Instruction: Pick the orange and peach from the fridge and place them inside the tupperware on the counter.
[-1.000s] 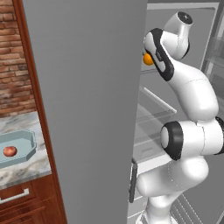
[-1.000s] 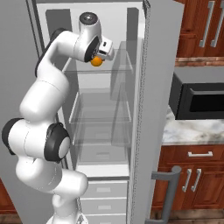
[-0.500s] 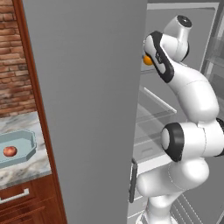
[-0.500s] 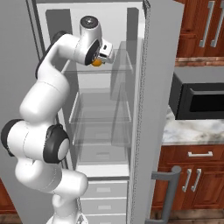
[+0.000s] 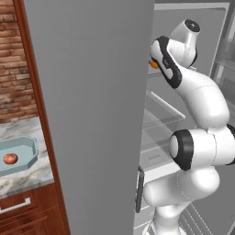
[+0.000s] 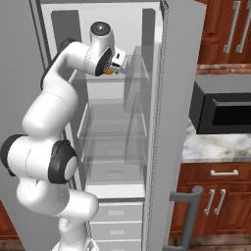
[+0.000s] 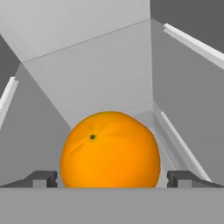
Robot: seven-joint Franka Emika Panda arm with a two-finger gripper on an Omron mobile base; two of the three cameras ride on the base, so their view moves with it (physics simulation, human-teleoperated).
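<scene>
Gripper [image 7: 112, 178] open, one dark fingertip [image 7: 41, 178] to each side of the orange [image 7: 110, 149], neither visibly touching the skin yet. Orange dead ahead between the tips, filling the gap almost from side to side, its dimple turned up and a little toward the left tip. Round, so no long axis to line up with and no facing that matters for the grasp; what counts is only that the widest part sits level with the tips, and by the look of it the fruit lies slightly beyond them, so probably a short push forward before closing. Beyond the orange, white fridge [image 6: 117, 122] walls narrowing to a back corner, with a glass shelf underneath; hard to tell how near the back wall stands, so an overshoot could nudge the ball away. Seen from the base, gripper [image 6: 119, 62] up at the top shelf with a sliver of orange [image 6: 109, 72] beside the hand, and a sliver [image 5: 154, 64] past the door edge [image 5: 148, 114]. Far off behind and to the left of the gripper, out on the counter [image 5: 27, 172], the tupperware [image 5: 25, 148] already holding the peach [image 5: 10, 159]. Judged half done: orange not yet gripped.
</scene>
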